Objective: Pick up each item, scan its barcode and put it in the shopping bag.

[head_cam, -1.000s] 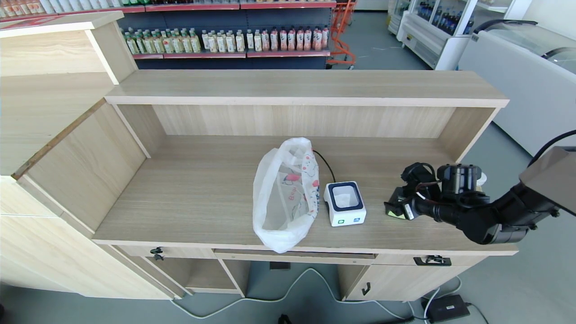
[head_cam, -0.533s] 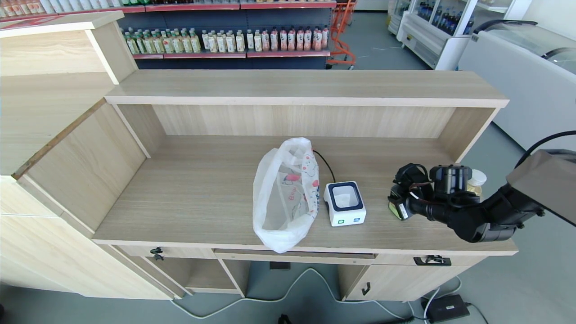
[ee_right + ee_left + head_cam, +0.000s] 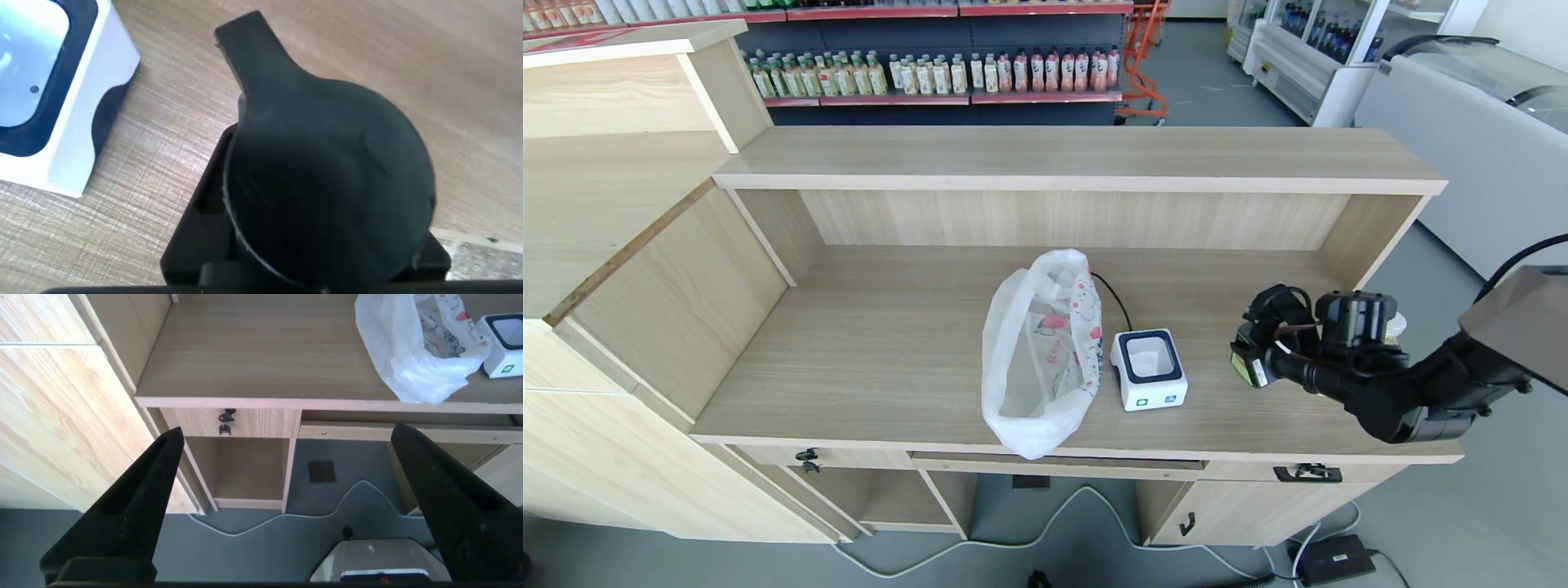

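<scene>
My right gripper (image 3: 1252, 359) is shut on a small dark item (image 3: 1245, 369), just above the counter to the right of the scanner. In the right wrist view the item (image 3: 327, 163) looks like a black round shape over the wood, close to the scanner (image 3: 49, 98). The white and navy scanner (image 3: 1147, 367) stands beside the open white shopping bag (image 3: 1041, 351). My left gripper (image 3: 288, 441) hangs open out past the counter's front edge, with the bag (image 3: 417, 343) far off.
A pale-capped bottle (image 3: 1395, 324) stands behind my right wrist near the counter's right wall (image 3: 1380, 237). The scanner's black cable (image 3: 1112, 298) runs behind the bag. A raised shelf (image 3: 1078, 155) spans the back. Bare wood lies left of the bag.
My right gripper has closed on the item. The bag, the scanner and the left arm have not moved.
</scene>
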